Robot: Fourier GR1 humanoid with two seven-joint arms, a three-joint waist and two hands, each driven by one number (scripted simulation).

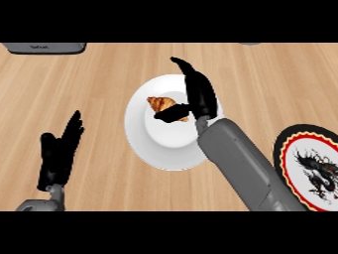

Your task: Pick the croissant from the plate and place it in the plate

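Observation:
A golden-brown croissant (160, 103) lies in the upper middle of a white plate (164, 150) at the counter's centre. My right hand (200, 94) hangs over the plate's right side with its fingers bent, their tips pointing to the far left. Its thumb (173, 115) points left and reaches the croissant's near right end, hiding part of it. The hand is open and nothing is lifted. A second plate (317, 171), with a red and yellow rim and a black dragon figure, sits at the lower right, partly cut off by the view's edge. My left hand (58, 154) rests open at the lower left, fingers up.
A grey appliance (45, 47) shows at the far left edge of the wooden counter. A small grey object (250, 43) peeks in at the far edge, right of centre. My right forearm (241, 168) crosses between the two plates.

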